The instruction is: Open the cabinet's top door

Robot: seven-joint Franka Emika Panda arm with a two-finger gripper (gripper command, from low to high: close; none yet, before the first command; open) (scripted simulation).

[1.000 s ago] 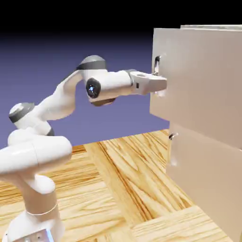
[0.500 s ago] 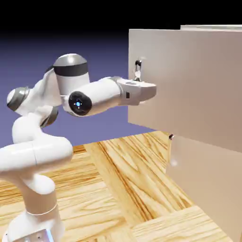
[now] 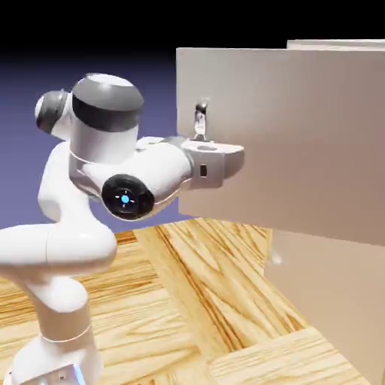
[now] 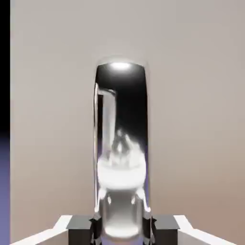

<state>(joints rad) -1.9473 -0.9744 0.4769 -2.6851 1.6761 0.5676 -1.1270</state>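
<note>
Two fingertips (image 4: pixel 81 228) pinch the upright handle (image 4: pixel 121 129), lower centre; top door (image 3: pixel 259 180) spreads frame-right of hand (image 4: pixel 122 230).

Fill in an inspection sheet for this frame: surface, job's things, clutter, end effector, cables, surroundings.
Surface: light wood-grain parquet floor or tabletop
Job's things: flat beige rectangular upper door, swung out from the tall beige box cabinet; shiny dark metallic bar handle near its free edge
Clutter: nothing seen
End effector: two-finger, grey-tipped end effector, closed on the handle
Cables: nothing seen
Surroundings: blue-violet backdrop, black above
</note>
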